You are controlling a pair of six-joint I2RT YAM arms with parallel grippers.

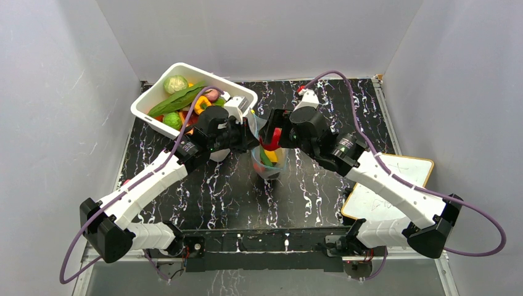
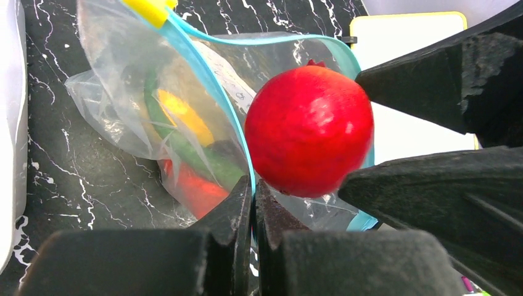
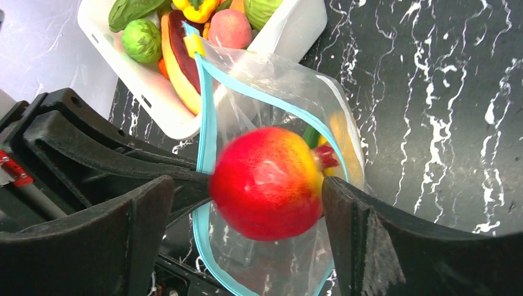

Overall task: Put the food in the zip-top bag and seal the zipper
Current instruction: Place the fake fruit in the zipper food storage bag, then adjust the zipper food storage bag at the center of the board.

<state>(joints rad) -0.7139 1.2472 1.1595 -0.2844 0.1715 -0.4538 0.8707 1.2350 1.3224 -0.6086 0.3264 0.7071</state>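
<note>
The clear zip-top bag (image 1: 269,161) stands with its mouth held wide, and yellow, green and red food (image 2: 185,123) shows through its side. My left gripper (image 2: 253,191) is shut on the light-blue zipper (image 2: 210,98) at the near rim. A red, round toy fruit (image 3: 268,182) hangs over the mouth between the fingers of my right gripper (image 3: 248,188). That gripper is open: a gap shows between its left finger and the fruit, and the right finger sits at the fruit's crown end. A yellow slider tab (image 3: 194,44) sits at the zipper's end.
The white tub (image 1: 185,69) at the back left holds more toy vegetables, among them a cabbage (image 1: 176,84) and a long green piece (image 1: 179,98). A whiteboard (image 1: 395,185) lies at the right front. Grey walls close in the black marbled table (image 1: 210,191).
</note>
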